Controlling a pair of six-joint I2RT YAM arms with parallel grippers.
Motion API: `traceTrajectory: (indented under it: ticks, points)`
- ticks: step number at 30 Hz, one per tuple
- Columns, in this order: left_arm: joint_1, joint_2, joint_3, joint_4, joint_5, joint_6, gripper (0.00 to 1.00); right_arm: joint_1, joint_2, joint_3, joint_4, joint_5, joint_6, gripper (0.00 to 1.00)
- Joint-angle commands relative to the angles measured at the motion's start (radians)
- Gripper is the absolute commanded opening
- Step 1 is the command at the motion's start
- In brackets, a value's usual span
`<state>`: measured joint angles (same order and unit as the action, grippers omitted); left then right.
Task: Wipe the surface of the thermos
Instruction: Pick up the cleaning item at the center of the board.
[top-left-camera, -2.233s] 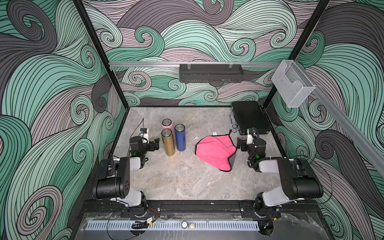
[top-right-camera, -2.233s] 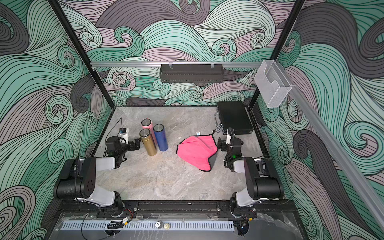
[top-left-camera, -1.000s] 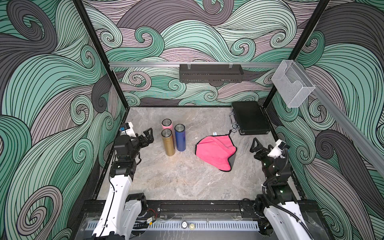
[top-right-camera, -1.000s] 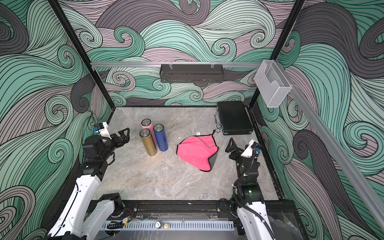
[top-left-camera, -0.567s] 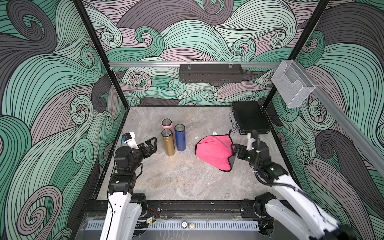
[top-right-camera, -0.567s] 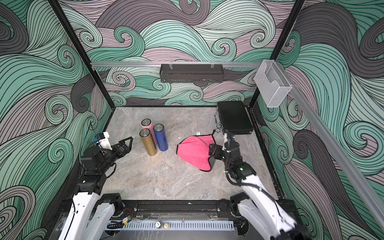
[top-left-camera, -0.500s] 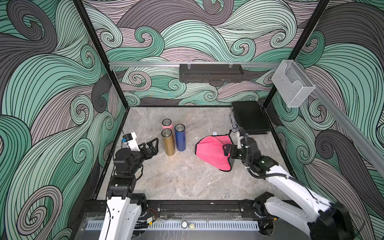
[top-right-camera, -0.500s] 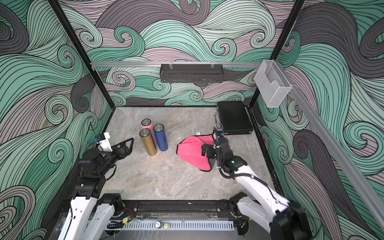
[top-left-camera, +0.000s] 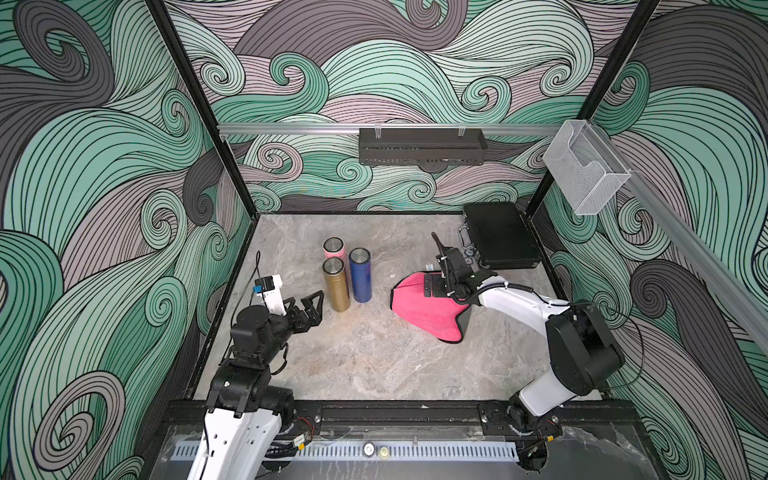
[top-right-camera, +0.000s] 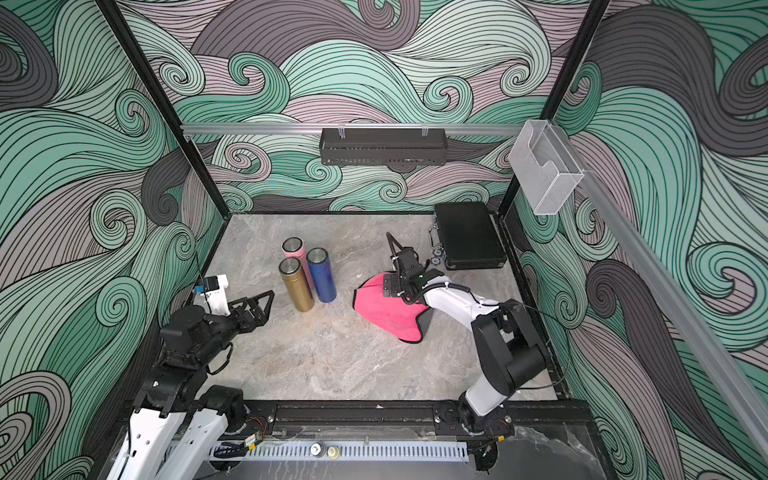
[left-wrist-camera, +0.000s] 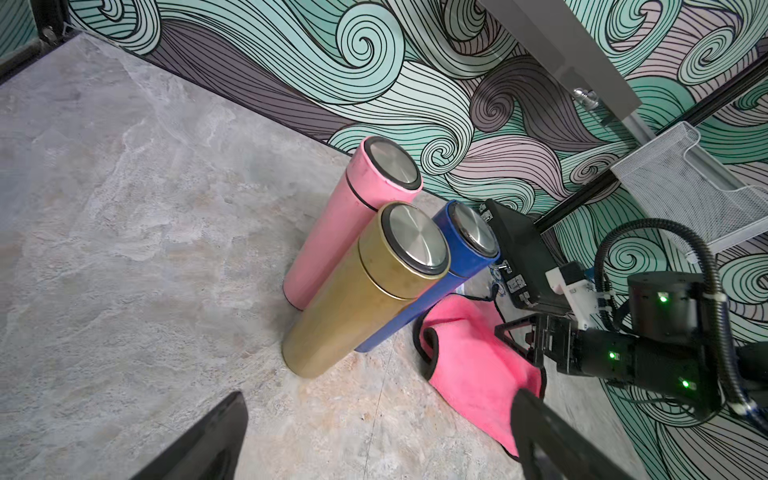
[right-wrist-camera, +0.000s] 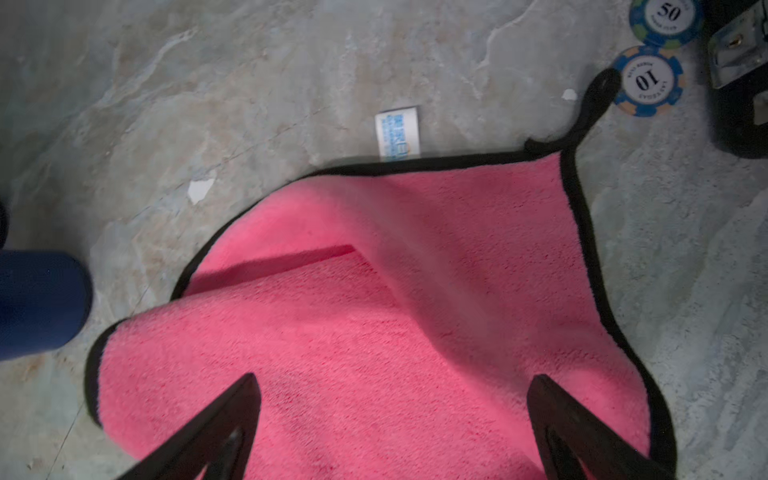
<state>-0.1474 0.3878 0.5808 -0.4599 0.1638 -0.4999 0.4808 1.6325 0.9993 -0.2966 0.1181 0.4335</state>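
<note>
Quick rundown of what's on the grey marbled counter (top-left-camera: 374, 365). There are three tall metal thermoses with steel lids, all standing upright in a tight cluster: one pink thermos (top-left-camera: 333, 249), one gold thermos (top-left-camera: 336, 286) and one blue thermos (top-left-camera: 360, 276).

The left tool (top-left-camera: 316, 307) is raised high with its two black fingers spread wide apart and nothing between them. It's pointed at the cluster. The gold one is closest, right in front of the left tool with a small gap, so no contact. The blue one stands just past it on the side toward the other arm, and the pink one is behind the gold, farthest from the left tool. The left wrist view shows the same trio, gold (left-wrist-camera: 361, 299) in front.

There's one pink fleece cloth with black trim (top-left-camera: 419, 311), lying rumpled on the counter straight under the right tool (top-left-camera: 432, 286). That tool points down at it, fingers wide apart and gripping nothing. From the right wrist view (right-wrist-camera: 395, 399) I can't tell if the tips actually touch the fabric.

Beyond the right tool there's the cloth's little white label (right-wrist-camera: 398, 133), two blue poker chips marked 50 (right-wrist-camera: 665, 12) and 10 (right-wrist-camera: 648, 81), and one shut black hard case (top-left-camera: 498, 235).
</note>
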Motion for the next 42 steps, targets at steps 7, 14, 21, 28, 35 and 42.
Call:
traceTrajectory:
  ticks: [7, 14, 21, 28, 35, 42]
  points:
    - [-0.007, -0.033, 0.008, -0.029, -0.044, 0.027, 0.99, -0.021, 0.195, 0.053, 0.031, -0.198, -0.076, 0.99]
    - [-0.007, -0.035, 0.001, -0.027, -0.057, 0.027, 0.99, 0.018, 0.146, 0.001, 0.090, -0.314, -0.072, 0.99]
    - [-0.007, -0.035, 0.001, -0.023, -0.049, 0.021, 0.99, 0.098, 0.193, 0.049, -0.042, -0.116, -0.114, 0.99]
    - [-0.007, -0.044, 0.011, -0.037, -0.040, 0.018, 0.99, 0.163, 0.395, 0.097, -0.112, 0.005, -0.112, 0.99]
    - [-0.016, -0.016, 0.047, -0.050, 0.037, -0.004, 0.99, 0.162, 0.394, 0.070, -0.082, 0.024, -0.096, 0.36]
    - [-0.116, 0.077, 0.102, -0.067, 0.089, -0.011, 0.91, 0.132, 0.259, 0.009, 0.015, -0.081, -0.068, 0.00]
